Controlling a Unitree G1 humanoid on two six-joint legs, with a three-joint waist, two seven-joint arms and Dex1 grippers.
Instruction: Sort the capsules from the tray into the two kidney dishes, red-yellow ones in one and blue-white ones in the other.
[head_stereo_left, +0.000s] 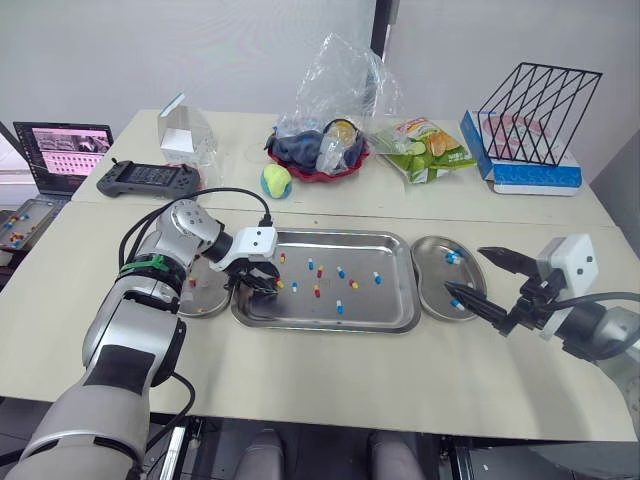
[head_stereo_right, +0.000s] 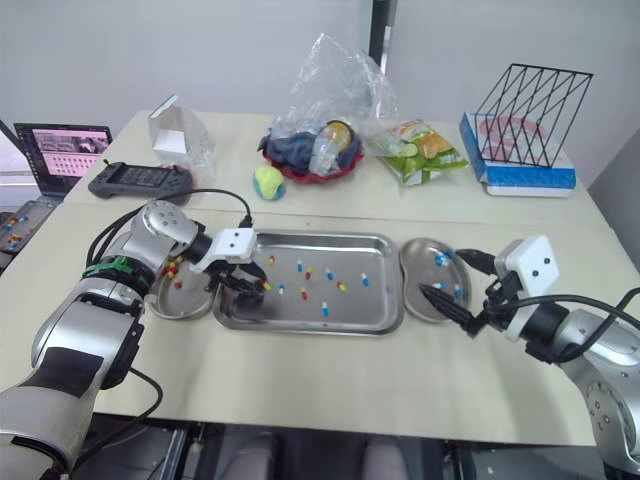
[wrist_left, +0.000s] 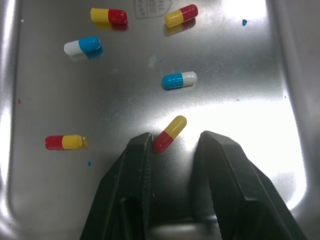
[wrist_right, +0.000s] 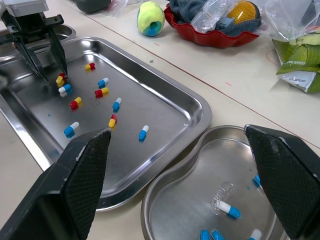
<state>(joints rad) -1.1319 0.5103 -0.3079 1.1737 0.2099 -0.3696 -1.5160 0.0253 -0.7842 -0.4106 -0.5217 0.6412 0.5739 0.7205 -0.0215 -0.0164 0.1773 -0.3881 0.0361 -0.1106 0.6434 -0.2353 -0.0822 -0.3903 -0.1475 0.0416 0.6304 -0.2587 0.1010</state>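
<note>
Left jaws are spread astride a red-yellow capsule (wrist_left: 170, 133) for pinching. Right jaws are held released over a kidney dish (head_stereo_left: 432, 278).

Both head views look forward and down from above the near edge of the surface (head_stereo_left: 300, 375). They take in its full width with the tray (head_stereo_left: 390, 305) at centre, and share one scene, slightly offset sideways. The left wrist view sits very close over the tray floor, looking along its jaws at a few capsules (wrist_left: 169, 133). The right wrist view looks from farther off, low across the right kidney dish (wrist_right: 200, 175) toward the tray, catching the left gripper (wrist_right: 55, 77) there.
</note>
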